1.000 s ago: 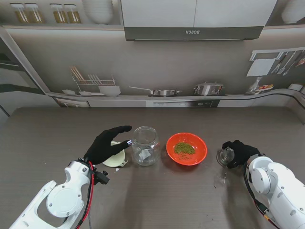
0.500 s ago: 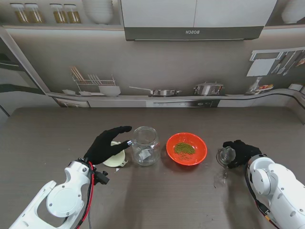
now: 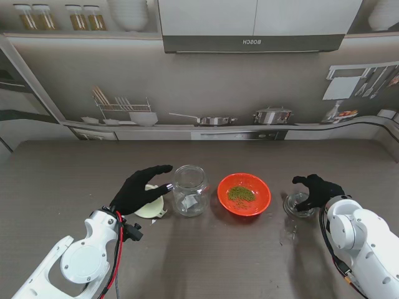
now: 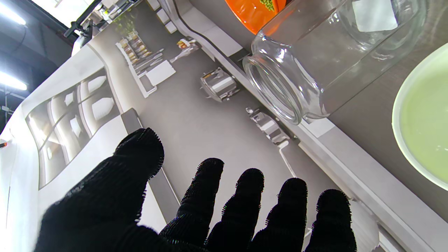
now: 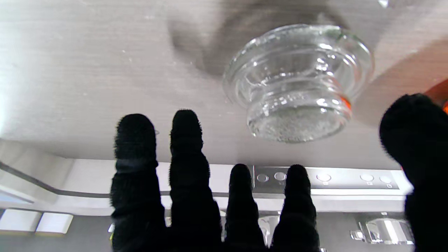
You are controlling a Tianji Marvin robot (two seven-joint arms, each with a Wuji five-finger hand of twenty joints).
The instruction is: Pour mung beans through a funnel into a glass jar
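I have the left robot hand (image 3: pixel 138 189) hovering with fingers spread over the funnel (image 3: pixel 151 205), which lies pale green on the worktop (image 3: pixel 206 255) just to the left of the jar (image 3: pixel 190 190); the hand grasps nothing, and the left wrist view shows its fingers (image 4: pixel 206 196) clear of both the jar (image 4: pixel 325 59) and the funnel rim (image 4: pixel 416 136). The jar stands upright with its mouth open, and the bowl (image 3: pixel 244 194) with the beans (image 3: pixel 240 194) sits just to its right, near but seemingly not touching. My right robot hand (image 3: pixel 317 190) is released too, fingers arched over the glass lid (image 3: pixel 298 204), which rests on the worktop well to the right of the bowl; from the right wrist the lid (image 5: pixel 297 82) is clear of the fingertips (image 5: pixel 185 129). I judge the funnel is the next thing to pick up, and that is where trouble lies: it lies flat and close to the jar, so a clumsy close of the fingers could nudge the jar or knock it towards the bowl. A loose hold may let the funnel tip when seated, and beans would scatter over the worktop. The lid is smooth and could be swept away if the right hand drags across it.
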